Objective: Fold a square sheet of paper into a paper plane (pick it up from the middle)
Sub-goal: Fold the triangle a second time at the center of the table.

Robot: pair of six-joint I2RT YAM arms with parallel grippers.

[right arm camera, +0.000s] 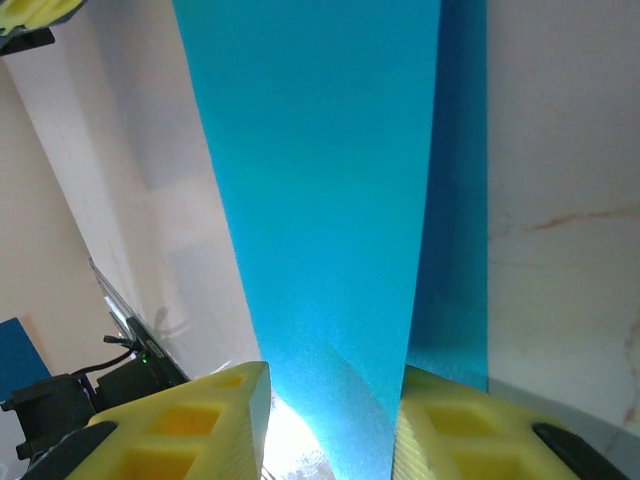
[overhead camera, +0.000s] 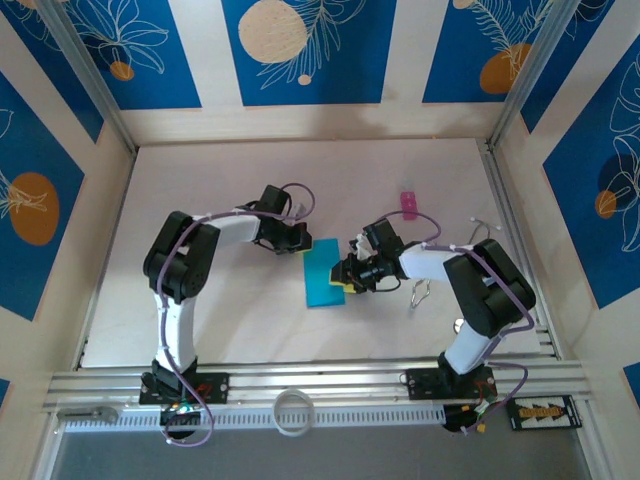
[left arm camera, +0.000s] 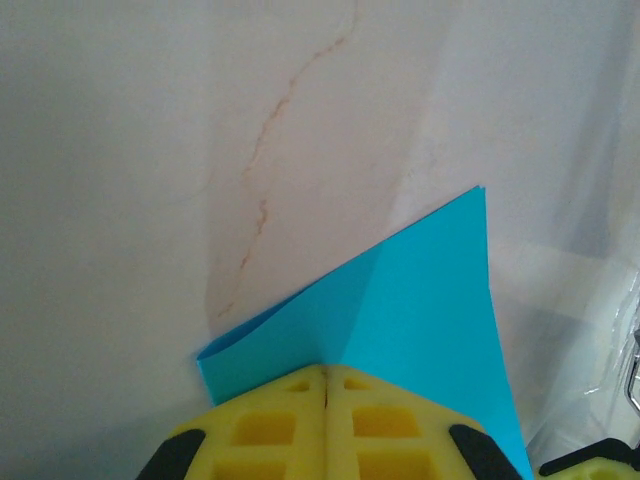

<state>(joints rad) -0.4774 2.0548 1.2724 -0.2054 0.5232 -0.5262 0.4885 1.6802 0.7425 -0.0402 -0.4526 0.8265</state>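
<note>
Both arms bend inward over the table (overhead camera: pixel 230 190). The left gripper (left arm camera: pixel 325 378) is clamped tight on the folded square sheet of paper (overhead camera: pixel 325 272) lying mid-table. The right gripper (right arm camera: pixel 335 385) straddles its opposite edge, jaws apart.

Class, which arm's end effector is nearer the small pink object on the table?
Right: the right end effector sits near-left of the pink object; the left end effector lies farther left, across the paper sheet.
</note>
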